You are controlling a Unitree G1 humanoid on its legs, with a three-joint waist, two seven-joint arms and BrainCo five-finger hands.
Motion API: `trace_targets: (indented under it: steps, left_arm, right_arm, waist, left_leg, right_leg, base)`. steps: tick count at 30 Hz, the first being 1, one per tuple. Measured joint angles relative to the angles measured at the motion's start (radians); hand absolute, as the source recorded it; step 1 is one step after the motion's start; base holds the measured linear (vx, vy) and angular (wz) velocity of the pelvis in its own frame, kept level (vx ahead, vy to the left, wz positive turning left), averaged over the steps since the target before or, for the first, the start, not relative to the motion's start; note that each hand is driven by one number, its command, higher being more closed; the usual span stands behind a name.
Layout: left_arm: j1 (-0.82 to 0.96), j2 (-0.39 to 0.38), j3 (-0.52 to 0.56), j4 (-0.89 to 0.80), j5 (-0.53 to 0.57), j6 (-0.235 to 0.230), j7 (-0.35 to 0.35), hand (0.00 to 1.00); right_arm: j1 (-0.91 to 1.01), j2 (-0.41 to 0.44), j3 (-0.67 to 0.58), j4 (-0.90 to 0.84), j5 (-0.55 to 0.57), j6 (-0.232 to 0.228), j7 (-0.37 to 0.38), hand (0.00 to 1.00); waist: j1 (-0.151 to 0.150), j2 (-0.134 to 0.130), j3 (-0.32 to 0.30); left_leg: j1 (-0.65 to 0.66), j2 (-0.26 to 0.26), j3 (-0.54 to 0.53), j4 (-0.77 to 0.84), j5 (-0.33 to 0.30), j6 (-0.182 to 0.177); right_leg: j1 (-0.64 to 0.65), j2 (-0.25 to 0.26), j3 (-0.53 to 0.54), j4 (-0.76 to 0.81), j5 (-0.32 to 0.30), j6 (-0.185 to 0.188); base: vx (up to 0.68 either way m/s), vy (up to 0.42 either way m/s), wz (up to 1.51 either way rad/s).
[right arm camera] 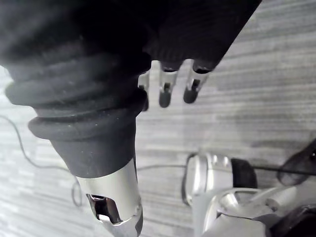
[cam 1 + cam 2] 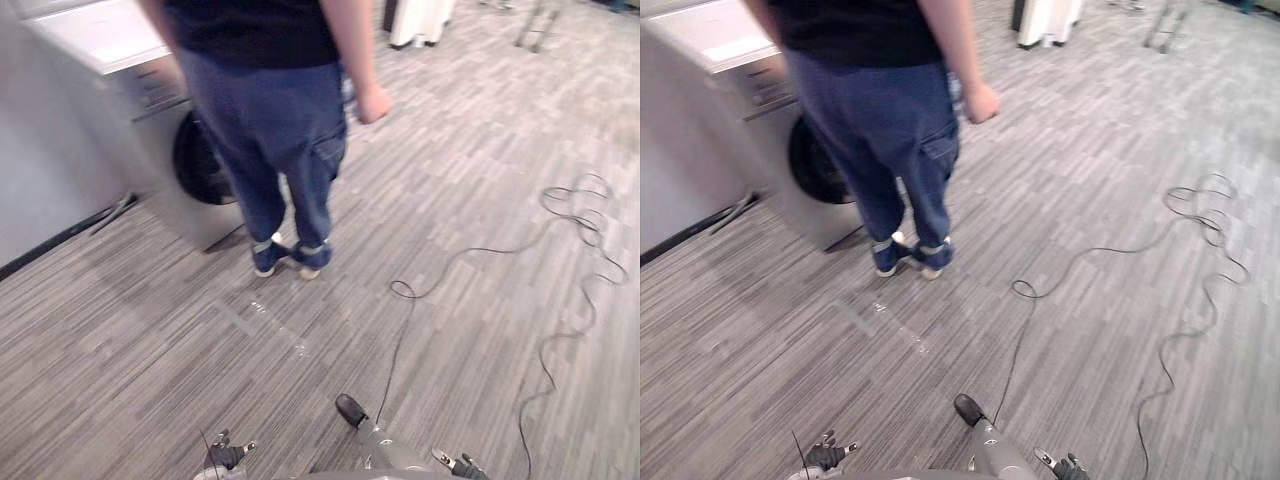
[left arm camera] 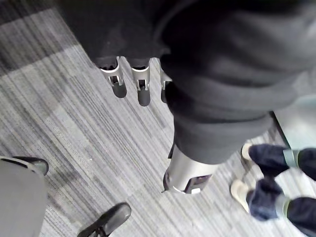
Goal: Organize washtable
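Observation:
My left hand hangs down over the grey striped carpet, its fingers straight and its thumb apart, with nothing in it. In its own wrist view my right hand hangs the same way, fingers relaxed and thumb free, holding nothing. No washtable lies in reach of either hand, but a loose black cable lies on the carpet below my right hand.
A person in blue trousers and a dark top stands ahead on the left, shoes on the carpet. Beside them stands a grey washing machine with a dark round door. A white object stands at the far back.

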Motion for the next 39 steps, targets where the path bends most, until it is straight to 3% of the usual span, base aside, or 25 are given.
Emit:
trace_targets:
  steps: [2, 3, 4, 5, 6, 7, 8, 9, 10, 11, 12, 14, 16, 18, 20, 22, 26, 32, 33, 34, 35, 36, 38, 39]
  left_arm:
    - [-0.008, -0.009, -0.012, 0.013, 0.018, -0.001, 0.001, 0.00]
    - [-0.028, -0.014, -0.009, 0.028, 0.028, -0.003, 0.000, 0.00]
    - [-0.039, -0.021, -0.004, 0.029, 0.028, -0.005, 0.000, 0.00]
    - [-0.060, -0.033, 0.004, 0.035, 0.028, -0.011, 0.000, 0.00]
    - [-0.087, -0.055, 0.011, 0.033, 0.027, -0.006, 0.000, 0.00]
    - [-0.084, -0.059, 0.018, 0.034, 0.027, -0.006, -0.001, 0.00]
    - [-0.079, -0.071, 0.027, 0.028, 0.028, -0.006, -0.001, 0.00]
    - [-0.078, -0.077, 0.028, 0.035, 0.026, -0.008, -0.001, 0.00]
    - [-0.072, -0.080, 0.029, 0.039, 0.026, -0.006, 0.000, 0.00]
    - [-0.069, -0.083, 0.032, 0.052, 0.025, -0.005, -0.001, 0.00]
    - [-0.067, -0.086, 0.033, 0.070, 0.021, -0.002, -0.001, 0.00]
    - [-0.056, -0.087, 0.046, 0.069, 0.001, -0.004, -0.002, 0.00]
    - [-0.056, -0.076, 0.057, 0.070, -0.021, -0.010, -0.007, 0.00]
    - [-0.059, -0.075, 0.056, 0.071, -0.032, -0.012, -0.020, 0.00]
    - [-0.064, -0.075, 0.055, 0.076, -0.032, -0.019, -0.021, 0.00]
    - [-0.066, -0.076, 0.053, 0.077, -0.032, -0.020, -0.021, 0.00]
    - [-0.067, -0.054, 0.027, 0.104, -0.030, -0.019, -0.024, 0.00]
    - [-0.068, -0.057, 0.014, 0.139, -0.012, -0.016, -0.046, 0.00]
    - [-0.066, -0.048, 0.017, 0.144, -0.013, -0.015, -0.053, 0.00]
    - [-0.069, -0.026, 0.017, 0.146, -0.014, -0.015, -0.061, 0.00]
    - [-0.067, -0.023, 0.016, 0.145, -0.014, -0.022, -0.065, 0.00]
    - [-0.057, -0.027, 0.022, 0.142, -0.024, -0.018, -0.062, 0.00]
    - [-0.057, -0.022, 0.017, 0.141, -0.024, -0.019, -0.065, 0.00]
    - [-0.075, -0.009, -0.015, 0.152, -0.025, -0.008, -0.065, 0.00]
  right_arm:
    - [-0.010, 0.005, 0.005, -0.018, 0.000, -0.004, 0.000, 0.00]
    - [-0.025, 0.005, 0.001, -0.037, 0.000, -0.005, -0.001, 0.00]
    - [-0.026, 0.005, -0.010, -0.039, 0.001, -0.004, -0.001, 0.00]
    - [-0.029, 0.006, -0.028, -0.040, 0.000, -0.004, -0.003, 0.00]
    - [-0.027, 0.002, -0.030, -0.046, -0.002, -0.007, -0.004, 0.00]
    - [-0.024, -0.002, -0.025, -0.046, -0.003, -0.006, -0.003, 0.00]
    - [-0.020, -0.010, -0.011, -0.047, -0.004, -0.008, -0.002, 0.00]
    - [-0.014, -0.015, 0.007, -0.046, -0.013, -0.009, -0.002, 0.00]
    - [-0.008, -0.025, 0.004, -0.038, -0.024, -0.008, -0.002, 0.00]
    - [-0.003, -0.037, 0.004, -0.033, -0.032, -0.007, -0.002, 0.00]
    - [-0.003, -0.053, 0.003, -0.021, -0.044, -0.005, -0.001, 0.00]
    - [-0.017, -0.047, -0.003, 0.012, -0.051, -0.004, -0.001, 0.00]
    - [-0.017, -0.038, -0.003, 0.031, -0.065, -0.001, 0.000, 0.00]
    - [-0.019, -0.044, 0.000, 0.050, -0.074, 0.000, 0.001, 0.00]
    - [-0.014, -0.045, -0.001, 0.058, -0.080, -0.001, 0.001, 0.00]
    - [-0.011, -0.050, -0.003, 0.063, -0.081, 0.001, 0.001, 0.00]
    - [-0.002, -0.031, -0.041, 0.090, -0.084, 0.007, 0.010, 0.00]
    - [0.012, -0.035, -0.048, 0.092, -0.081, 0.022, 0.041, 0.00]
    - [0.008, -0.031, -0.047, 0.092, -0.082, 0.023, 0.042, 0.00]
    - [-0.002, -0.019, -0.047, 0.101, -0.082, 0.024, 0.042, 0.00]
    - [-0.006, -0.011, -0.065, 0.122, -0.080, 0.025, 0.042, 0.00]
    - [-0.005, -0.032, -0.070, 0.120, -0.080, 0.029, 0.041, 0.00]
    - [-0.013, -0.023, -0.067, 0.117, -0.080, 0.028, 0.044, 0.00]
    - [-0.048, -0.012, -0.002, 0.120, -0.079, 0.033, 0.046, 0.00]
  waist:
    - [0.002, -0.002, 0.002]
    - [0.002, 0.018, 0.013]
    - [0.005, 0.013, 0.012]
    - [0.003, 0.042, 0.014]
    - [0.002, 0.046, 0.038]
    - [0.003, 0.046, 0.039]
    - [0.005, 0.044, 0.041]
    - [0.001, 0.042, 0.042]
    - [0.000, 0.047, 0.041]
    - [-0.003, 0.063, 0.040]
    - [0.007, 0.092, 0.024]
    - [0.028, 0.070, 0.023]
    - [0.027, 0.036, 0.029]
    - [0.038, 0.044, 0.025]
    - [0.040, 0.043, 0.025]
    - [0.044, 0.050, 0.015]
    - [0.046, 0.028, -0.017]
    - [0.036, 0.048, -0.048]
    - [0.037, 0.026, -0.049]
    - [0.039, -0.004, -0.038]
    - [0.043, -0.008, -0.045]
    - [0.039, 0.005, -0.053]
    - [0.050, 0.003, -0.054]
    - [0.051, -0.016, -0.047]
  left_leg:
    - [-0.025, -0.003, 0.084, 0.039, 0.002, 0.001]
    - [-0.063, 0.031, 0.116, 0.077, 0.007, 0.003]
    - [-0.063, 0.034, 0.148, 0.051, 0.009, 0.015]
    - [-0.066, 0.034, 0.206, 0.005, 0.015, 0.024]
    - [-0.061, 0.030, 0.272, 0.010, 0.016, 0.024]
    - [-0.060, 0.025, 0.294, 0.020, 0.016, 0.024]
    - [-0.056, 0.018, 0.310, 0.040, 0.016, 0.023]
    - [-0.038, 0.002, 0.345, 0.043, 0.016, 0.023]
    - [-0.022, -0.008, 0.371, 0.031, 0.016, 0.022]
    - [-0.018, -0.004, 0.382, 0.024, 0.016, 0.015]
    - [-0.038, 0.011, 0.389, 0.049, 0.043, -0.026]
    - [-0.056, 0.034, 0.376, 0.081, 0.036, -0.021]
    - [-0.072, 0.088, 0.319, 0.084, 0.036, -0.029]
    - [-0.127, 0.153, 0.091, 0.082, 0.060, -0.072]
    - [-0.128, 0.155, 0.038, 0.077, 0.079, -0.093]
    - [-0.114, 0.141, 0.037, 0.049, 0.090, -0.091]
    - [-0.079, 0.095, 0.003, -0.053, 0.138, -0.074]
    - [-0.037, 0.043, -0.023, -0.030, 0.139, -0.075]
    - [-0.072, 0.012, -0.027, 0.060, 0.146, -0.093]
    - [-0.101, 0.004, -0.034, 0.093, 0.121, -0.061]
    - [-0.086, 0.032, -0.031, -0.069, 0.139, -0.045]
    - [-0.052, 0.046, -0.004, -0.163, 0.249, -0.023]
    - [-0.048, 0.033, -0.009, -0.164, 0.249, -0.023]
    - [-0.027, 0.046, -0.015, -0.197, 0.257, -0.034]
  right_leg:
    - [-0.019, 0.053, -0.021, -0.009, 0.113, -0.064]
    - [-0.025, 0.049, -0.172, -0.061, 0.156, -0.214]
    - [-0.050, 0.047, -0.357, 0.004, 0.102, -0.273]
    - [-0.106, 0.003, -0.700, 0.184, -0.094, -0.273]
    - [-0.126, -0.079, -0.954, 0.430, -0.319, -0.320]
    - [-0.119, -0.112, -1.008, 0.497, -0.372, -0.326]
    - [-0.112, -0.157, -1.046, 0.530, -0.411, -0.317]
    - [-0.086, -0.217, -1.093, 0.556, -0.453, -0.279]
    - [-0.067, -0.234, -1.101, 0.531, -0.477, -0.228]
    - [-0.055, -0.209, -1.074, 0.501, -0.460, -0.209]
    - [-0.024, -0.158, -1.005, 0.382, -0.395, -0.206]
    - [0.021, -0.150, -0.948, 0.270, -0.332, -0.213]
    - [0.065, -0.158, -0.919, 0.200, -0.295, -0.204]
    - [0.071, -0.155, -0.897, 0.196, -0.284, -0.180]
    - [0.085, -0.168, -0.887, 0.193, -0.284, -0.157]
    - [0.102, -0.178, -0.885, 0.170, -0.271, -0.137]
    - [0.168, -0.204, -0.904, 0.012, -0.197, -0.103]
    - [0.278, -0.249, -0.912, -0.080, -0.176, -0.079]
    - [0.286, -0.296, -0.909, -0.078, -0.175, -0.079]
    - [0.292, -0.329, -0.906, -0.079, -0.172, -0.069]
    - [0.299, -0.342, -0.914, -0.077, -0.169, -0.058]
    - [0.311, -0.347, -0.905, -0.079, -0.175, -0.042]
    - [0.308, -0.358, -0.894, -0.062, -0.177, -0.038]
    - [0.292, -0.333, -0.886, -0.036, -0.220, -0.005]
  base:
    - [-0.01, 0.048, -1.93]
    - [-0.03, 0.003, -1.61]
    - [0.03, 0.010, -1.55]
    - [0.09, 0.026, -1.37]
    - [0.09, 0.052, -1.35]
    - [0.04, 0.038, -1.20]
    - [-0.03, 0.036, -1.10]
    - [-0.06, 0.034, -1.16]
    - [-0.05, 0.030, -1.03]
    - [0.00, 0.025, -1.12]
    - [0.04, 0.013, -0.92]
    - [0.05, -0.127, -0.92]
    - [0.03, -0.246, -0.59]
    - [0.02, -0.105, -0.41]
    - [0.02, 0.047, -0.10]
    - [0.04, 0.153, 0.08]
    - [0.11, 0.175, 0.20]
    - [0.12, 0.211, 0.11]
    - [0.09, 0.247, 0.06]
    - [0.02, 0.202, 0.18]
    - [0.02, 0.155, 0.23]
    - [0.02, 0.158, 0.21]
    - [0.03, 0.129, 0.05]
    - [0.00, 0.036, 0.01]
